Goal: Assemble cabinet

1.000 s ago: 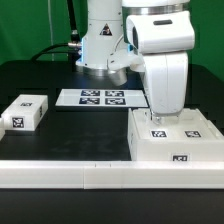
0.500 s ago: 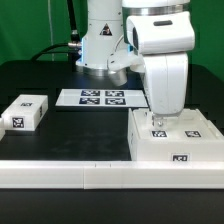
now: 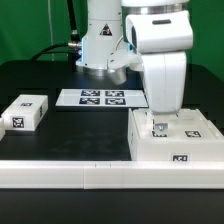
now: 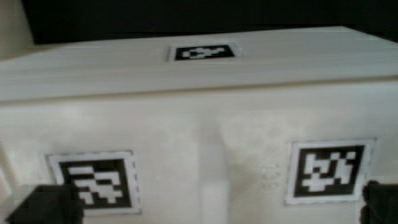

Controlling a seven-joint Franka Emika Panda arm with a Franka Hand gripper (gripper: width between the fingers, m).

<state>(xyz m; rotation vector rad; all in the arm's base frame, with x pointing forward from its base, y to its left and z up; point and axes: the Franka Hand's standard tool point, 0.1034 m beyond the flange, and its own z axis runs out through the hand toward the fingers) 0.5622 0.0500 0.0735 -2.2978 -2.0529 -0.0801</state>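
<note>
**Exterior view:** The robot arm stands over the cabinet, which lies on the black tabletop at the exterior view's right, just behind a low white rail along the front. The jaws sit low over the cabinet's top face, among its tags. Whether they touch it cannot be told from here. A small white block lies well apart at the exterior view's left. The marker board lies between that block and the arm's base.

**Wrist view:** The cabinet fills the picture, with one tag on its far face and two tags close to the camera. The dark tips of the jaws show far apart, one beside each near tag, so they are open and hold nothing.

The step in hand looks like letting go of the cabinet. Done well, the arm would go straight up with the open jaws clear of the part let go. The jaws would stay open until clear of the cabinet, because smooth plastic may skid or twist under an off-centre nudge.
</note>
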